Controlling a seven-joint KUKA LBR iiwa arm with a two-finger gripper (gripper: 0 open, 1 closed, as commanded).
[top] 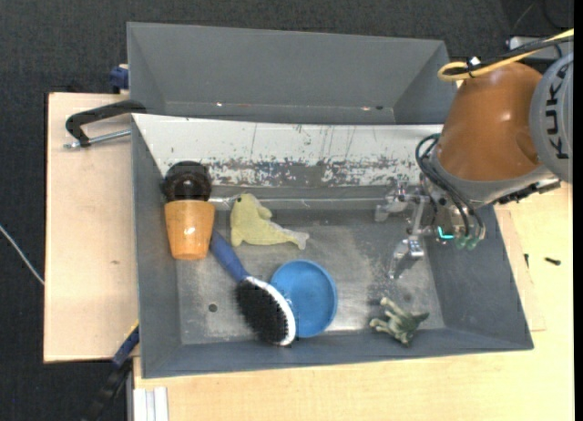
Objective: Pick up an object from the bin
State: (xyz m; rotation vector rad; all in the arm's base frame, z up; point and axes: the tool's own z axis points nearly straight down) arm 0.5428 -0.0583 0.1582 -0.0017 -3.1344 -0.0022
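Hanging low over a bare patch of floor in the right part of the bin (355, 237), the gripper (406, 253) has nothing visible in it, and whether it is spread or closed cannot be told from this angle. Nearest to it is a small green toy animal (398, 324), lying toward the front right corner, near the tip but apart from it. It is knobbly with thin legs sticking out, so it probably offers narrow parts to pinch, and I judge it the likeliest pick. Further left a flat blue disc (310, 293) lies on the floor. The head of a hairbrush (264, 312) overlaps its edge, black bristles up, blue handle slanting toward the back left. So thin and smooth a disc would likely be hard to get under. Behind them lies a pale yellow soft toy (260, 226), limp-looking. By the left wall stands an orange cup (189, 228) with a dark round thing (187, 180) just behind it.
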